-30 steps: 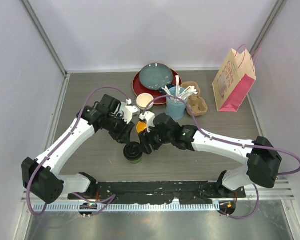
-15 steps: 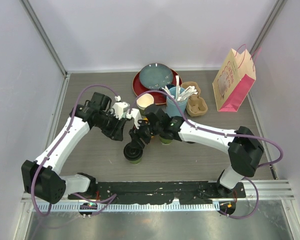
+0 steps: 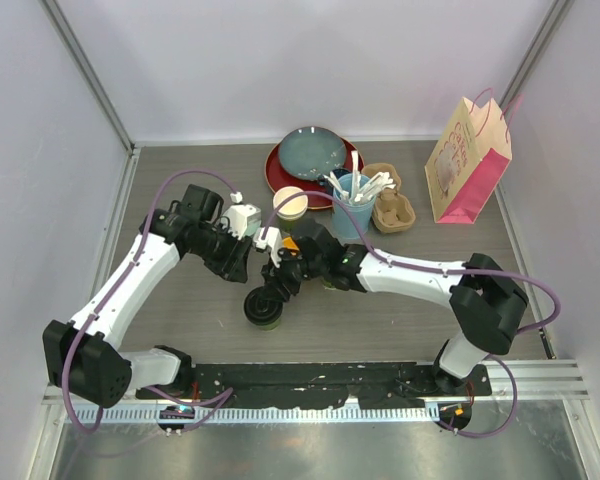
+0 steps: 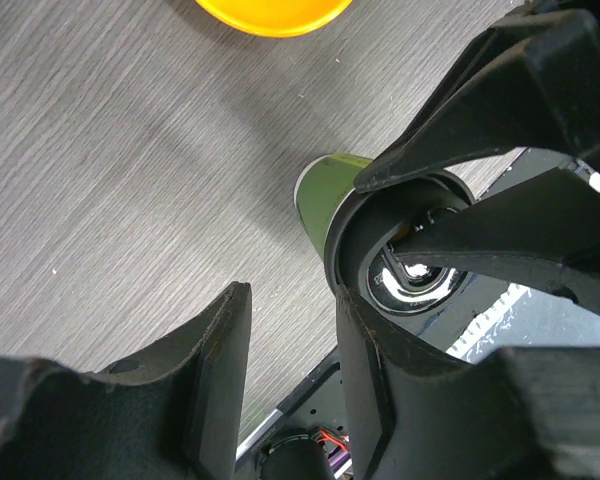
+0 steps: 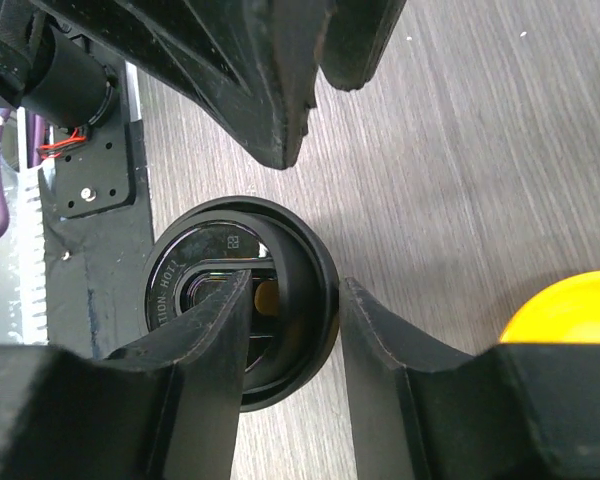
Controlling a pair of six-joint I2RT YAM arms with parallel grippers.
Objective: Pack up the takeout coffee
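One takeout coffee cup (image 3: 263,310), dark green with a black lid, stands at the front middle of the table. My right gripper (image 3: 277,285) is open over it. In the right wrist view its fingers (image 5: 295,290) straddle the lid's rim (image 5: 315,270), one finger over the lid's recess and one outside. My left gripper (image 3: 238,265) is open and empty just left of the cup. In the left wrist view (image 4: 292,300) the cup's green wall (image 4: 320,190) shows beside its right finger. A second cup (image 3: 291,201), cream inside and without a lid, stands behind.
A grey-blue plate on a red plate (image 3: 311,155), a light-blue cup of white utensils (image 3: 351,210), a cardboard cup carrier (image 3: 392,208) and a pink paper bag (image 3: 467,165) stand at the back. A yellow-orange round thing (image 4: 270,10) lies between the arms.
My right gripper has moved down and left onto the lidded cup's rim. My left gripper has moved slightly left beside the cup. The lidded cup has shifted slightly left.
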